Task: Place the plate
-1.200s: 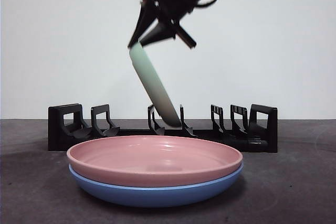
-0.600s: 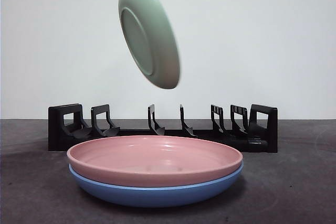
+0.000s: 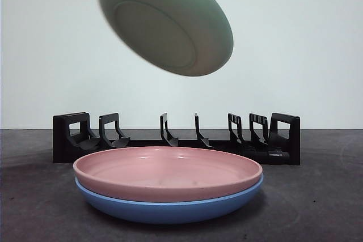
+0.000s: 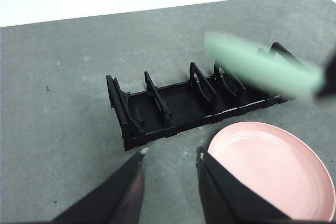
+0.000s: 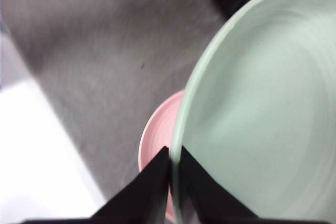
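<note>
- The right gripper point(image 5: 170, 169) is clamped on the rim of the green plate point(image 3: 164, 21), which hangs tilted in the air, high above the table toward 12 o'clock.
- Judging by this, placing is unfinished: the plate is carried, not set down.
- The left gripper point(image 4: 169, 156) waits with its jaws apart, holding nothing.
- Below lie a pink plate point(image 3: 167, 173) stacked on a blue plate point(image 3: 164, 208); the black rack point(image 3: 176, 140) behind stands empty.
</note>
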{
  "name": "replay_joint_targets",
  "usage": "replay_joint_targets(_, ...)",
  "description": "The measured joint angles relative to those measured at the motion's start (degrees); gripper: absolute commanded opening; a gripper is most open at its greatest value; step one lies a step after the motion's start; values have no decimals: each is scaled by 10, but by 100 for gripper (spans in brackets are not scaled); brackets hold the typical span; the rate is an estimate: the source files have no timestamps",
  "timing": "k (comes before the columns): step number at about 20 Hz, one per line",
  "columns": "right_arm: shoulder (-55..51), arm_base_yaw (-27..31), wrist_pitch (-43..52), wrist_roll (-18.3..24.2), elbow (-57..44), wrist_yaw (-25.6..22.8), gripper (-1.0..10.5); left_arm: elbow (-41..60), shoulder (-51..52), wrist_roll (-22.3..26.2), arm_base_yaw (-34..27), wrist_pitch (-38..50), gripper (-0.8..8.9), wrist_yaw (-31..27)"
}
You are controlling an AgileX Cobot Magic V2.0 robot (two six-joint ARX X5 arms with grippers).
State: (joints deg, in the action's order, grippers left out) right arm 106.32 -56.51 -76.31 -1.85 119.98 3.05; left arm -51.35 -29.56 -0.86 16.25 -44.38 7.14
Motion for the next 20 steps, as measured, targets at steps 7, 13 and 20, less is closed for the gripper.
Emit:
replay_joint_targets(7,-86,-59,111,2,-206,-46,15,0,0,0,0,0,155,0)
replay_joint_targets(13,-176,-99,278,21,-421,-103,15,0,0,0,0,0,155,0)
replay_joint_targets(20,-172,-127,390,47,-567,-131,15,0,0,0,0,0,155,0)
